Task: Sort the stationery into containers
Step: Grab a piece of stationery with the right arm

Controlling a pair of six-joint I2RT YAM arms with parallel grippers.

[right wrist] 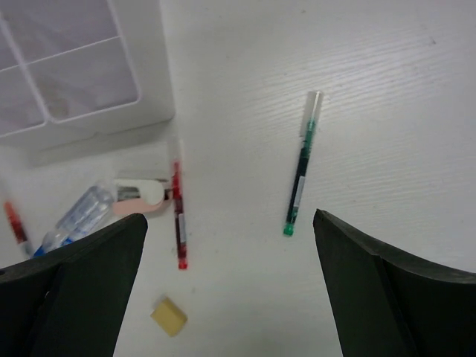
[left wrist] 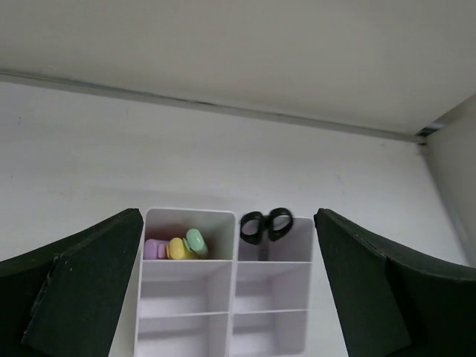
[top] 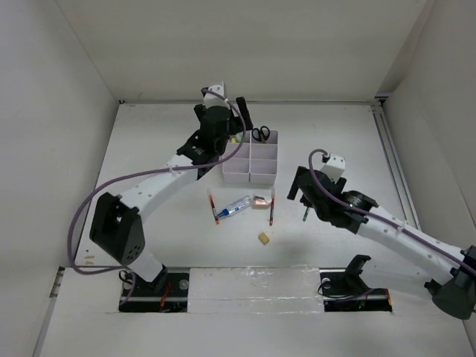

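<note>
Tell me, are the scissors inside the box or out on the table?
Inside. The scissors stand in the far right compartment of the white organizer, with their black handles poking up above its rim.

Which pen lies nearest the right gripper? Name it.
The green pen, lying alone just ahead of the right gripper. The two red pens lie farther left, by the blue-white tube.

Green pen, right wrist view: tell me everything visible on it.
The green pen is thin, with a clear plastic-looking barrel, green ink inside, a white band and a green tip at its lower end. It lies flat and slightly slanted on the white table, touching nothing, right of the red pen.
</note>
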